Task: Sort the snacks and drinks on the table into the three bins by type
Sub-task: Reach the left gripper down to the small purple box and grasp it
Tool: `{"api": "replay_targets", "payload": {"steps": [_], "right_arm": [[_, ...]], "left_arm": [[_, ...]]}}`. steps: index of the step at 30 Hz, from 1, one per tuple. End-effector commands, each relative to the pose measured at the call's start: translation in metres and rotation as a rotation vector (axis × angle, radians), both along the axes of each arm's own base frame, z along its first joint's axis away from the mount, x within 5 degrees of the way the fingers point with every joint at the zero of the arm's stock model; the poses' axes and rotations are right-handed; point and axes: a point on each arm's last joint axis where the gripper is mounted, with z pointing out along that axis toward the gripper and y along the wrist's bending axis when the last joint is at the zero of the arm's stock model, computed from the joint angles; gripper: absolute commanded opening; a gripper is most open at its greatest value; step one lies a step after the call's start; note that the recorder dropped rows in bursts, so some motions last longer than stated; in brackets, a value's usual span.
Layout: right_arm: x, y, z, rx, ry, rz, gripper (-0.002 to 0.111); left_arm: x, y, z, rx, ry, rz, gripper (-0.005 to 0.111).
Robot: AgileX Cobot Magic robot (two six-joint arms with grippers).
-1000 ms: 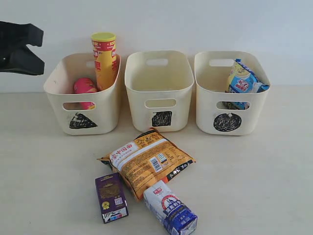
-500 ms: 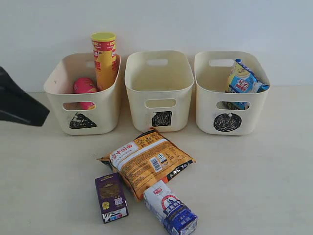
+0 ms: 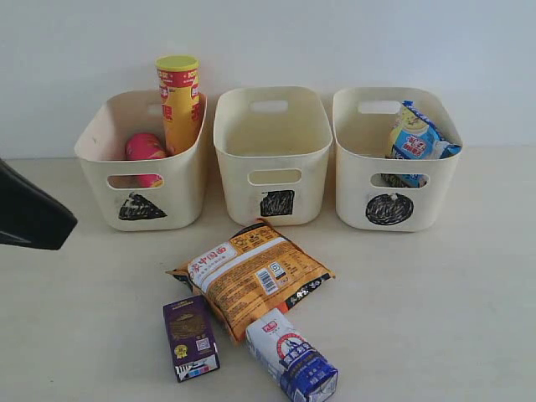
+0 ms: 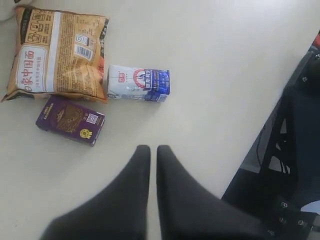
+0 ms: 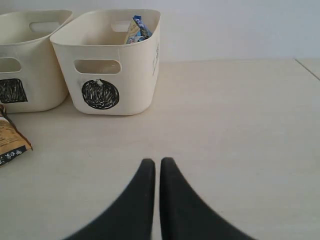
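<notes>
On the table (image 3: 435, 301) lie an orange-brown foil bag (image 3: 251, 275), a dark purple carton (image 3: 190, 337) and a blue and white carton (image 3: 293, 358). The triangle bin (image 3: 142, 172) holds the tall yellow canister (image 3: 178, 100) and a pink canister (image 3: 146, 151). Nothing shows in the square bin (image 3: 275, 159). The circle bin (image 3: 395, 163) holds a blue-white bag (image 3: 416, 134). My left gripper (image 4: 150, 149) is shut and empty above bare table, short of the purple carton (image 4: 70, 120), the blue and white carton (image 4: 139, 83) and the bag (image 4: 55, 52). My right gripper (image 5: 155, 161) is shut and empty, facing the circle bin (image 5: 107, 65).
A black part of the left arm (image 3: 29, 218) reaches in at the left edge of the exterior view. The table's edge and a dark frame (image 4: 295, 150) show in the left wrist view. A pale wall stands behind the bins.
The left arm has moved level from beside the triangle bin to nearer the camera at the left edge of the exterior view. The snacks, cartons and bins have not moved.
</notes>
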Motion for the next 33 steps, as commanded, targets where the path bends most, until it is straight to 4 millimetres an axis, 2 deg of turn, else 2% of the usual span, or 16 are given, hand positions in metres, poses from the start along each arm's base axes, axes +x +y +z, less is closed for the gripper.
{"api": "replay_targets", "payload": {"steps": [1,4,6,9,10,13,16,22,25,29,33], "right_arm": [[0.000,0.000,0.002,-0.006,-0.020,-0.005,0.000],[0.000,0.000,0.002,-0.006,-0.020,-0.005,0.000],[0.000,0.000,0.002,-0.006,-0.020,-0.005,0.000],[0.000,0.000,0.002,-0.006,-0.020,-0.005,0.000],[0.000,0.000,0.002,-0.006,-0.020,-0.005,0.000],[0.000,0.000,0.002,-0.006,-0.020,-0.005,0.000],[0.000,0.000,0.002,-0.006,-0.020,-0.005,0.000],[0.000,0.000,0.002,-0.006,-0.020,-0.005,0.000],[0.000,0.000,0.002,-0.006,-0.020,-0.005,0.000],[0.000,0.000,0.002,-0.006,-0.020,-0.005,0.000],[0.000,0.000,0.002,-0.006,-0.020,-0.005,0.000]], "left_arm": [[-0.006,0.000,0.004,-0.020,-0.017,0.000,0.004],[-0.003,-0.001,-0.004,0.002,0.001,-0.024,0.004],[-0.001,-0.002,-0.014,0.017,0.035,-0.027,0.010],[0.003,-0.003,-0.029,0.036,0.086,-0.029,0.028],[0.006,-0.004,-0.033,0.030,0.103,0.001,0.038],[0.019,-0.007,-0.042,-0.033,0.173,0.194,0.054],[0.031,-0.011,-0.051,-0.061,0.233,0.286,0.064],[0.044,-0.025,-0.071,-0.095,0.410,0.301,0.084],[0.054,-0.028,-0.082,-0.078,0.446,0.339,0.086],[0.070,-0.027,-0.105,-0.018,0.543,0.521,0.086],[0.084,-0.029,-0.131,0.053,0.636,0.611,0.085]]}}
